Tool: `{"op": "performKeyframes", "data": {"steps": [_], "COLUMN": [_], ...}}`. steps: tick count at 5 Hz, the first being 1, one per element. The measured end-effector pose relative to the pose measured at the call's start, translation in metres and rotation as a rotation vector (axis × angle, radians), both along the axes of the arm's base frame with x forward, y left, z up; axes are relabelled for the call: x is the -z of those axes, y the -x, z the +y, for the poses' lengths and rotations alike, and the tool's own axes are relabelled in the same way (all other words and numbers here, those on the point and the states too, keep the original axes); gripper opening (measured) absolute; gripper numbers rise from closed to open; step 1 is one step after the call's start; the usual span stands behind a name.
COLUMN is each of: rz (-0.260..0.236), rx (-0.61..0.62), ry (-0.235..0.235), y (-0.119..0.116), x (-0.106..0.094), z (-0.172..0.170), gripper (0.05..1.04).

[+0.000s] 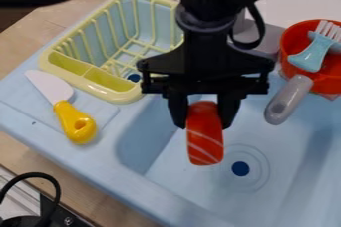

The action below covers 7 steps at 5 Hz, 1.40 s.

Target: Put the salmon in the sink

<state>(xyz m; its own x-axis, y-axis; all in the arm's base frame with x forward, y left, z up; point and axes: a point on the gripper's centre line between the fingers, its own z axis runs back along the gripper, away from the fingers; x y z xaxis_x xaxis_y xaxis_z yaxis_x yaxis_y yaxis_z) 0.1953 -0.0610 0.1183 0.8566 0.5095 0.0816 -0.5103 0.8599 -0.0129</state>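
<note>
We observed the oblong, orange-red, white-striped toy salmon [205,146] grasped by the black two-finger gripper [205,123], protruding toward six o'clock from its fingertips, over the pale-blue sink basin [286,144].

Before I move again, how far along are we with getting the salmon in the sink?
The salmon is picked up, clamped in the hand, and hangs over the basin near the drain. Left, it seems: lowering, if needed, and letting go.

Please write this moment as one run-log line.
black two-finger gripper: closed on orange-red, white-striped salmon piece | place: over light-blue plastic sink | release: not yet
</note>
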Motion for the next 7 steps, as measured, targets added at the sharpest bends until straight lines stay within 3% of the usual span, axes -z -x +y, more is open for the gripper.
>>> {"op": "performKeyframes", "data": {"steps": [2,3,4,5,6,7], "rz": [0.029,0.000,-0.078,-0.091,-0.071,-0.056], "rx": [-0.080,-0.067,-0.047,-0.054,-0.079,-0.082], "ry": [-0.042,-0.018,0.030,0.031,0.023,0.013], "y": [-0.001,-0.001,-0.002,-0.003,-0.001,0.000], "x": [0.031,0.042,0.043,0.041,0.039,0.033], "z": [0.026,0.030,0.032,0.032,0.032,0.033], "gripper": [0.518,0.518,0.584,0.861,0.991,0.991]}}
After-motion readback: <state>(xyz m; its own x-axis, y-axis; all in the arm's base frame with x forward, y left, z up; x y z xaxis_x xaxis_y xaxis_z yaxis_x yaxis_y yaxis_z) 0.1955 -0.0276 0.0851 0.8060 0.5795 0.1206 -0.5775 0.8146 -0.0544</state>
